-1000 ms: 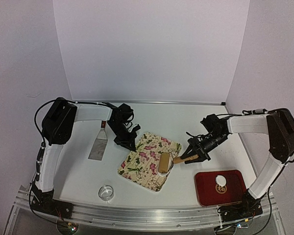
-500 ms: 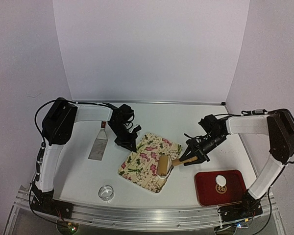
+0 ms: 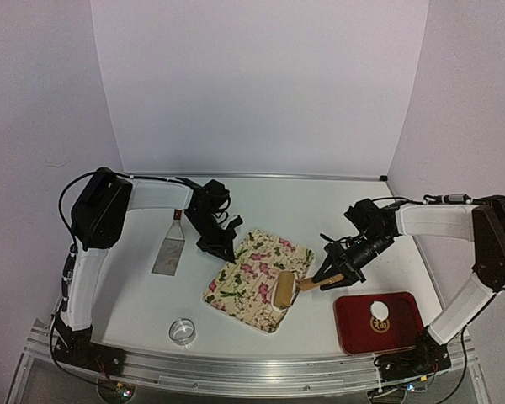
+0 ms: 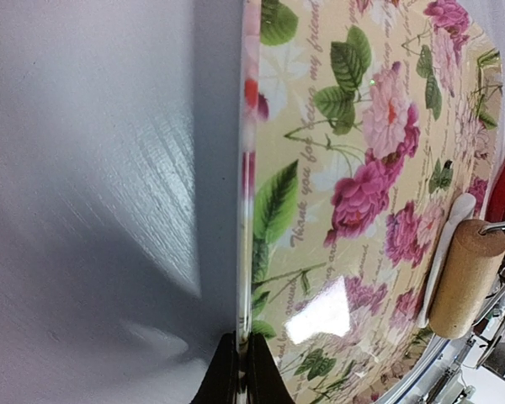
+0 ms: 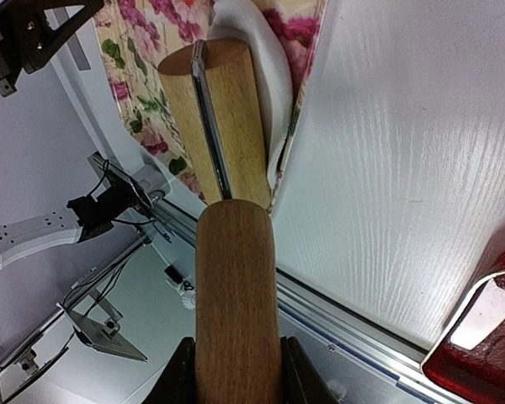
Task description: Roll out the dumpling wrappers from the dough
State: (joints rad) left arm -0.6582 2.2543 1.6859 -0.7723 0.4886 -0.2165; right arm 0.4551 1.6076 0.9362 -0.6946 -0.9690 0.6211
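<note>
Roller handle (image 5: 236, 295) clamped in right gripper (image 3: 329, 275), dumpling wrapper (image 3: 379, 310) apparently on red tray (image 3: 406, 333) nearby

We count one flowered board (image 3: 248, 273), one wooden roller (image 3: 283, 288), one sheet of white dough (image 5: 273, 84), one metal spatula (image 3: 169, 252), one ring cutter (image 3: 183, 330) and one red tray (image 3: 404, 335). On that tray we make out one dumpling wrapper (image 3: 379, 312), though at this size we cannot tell whether it is a single disc.

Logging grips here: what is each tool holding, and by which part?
The right tool holds the wooden roller by its handle; the left tool pinches the floral board by its edge.
</note>
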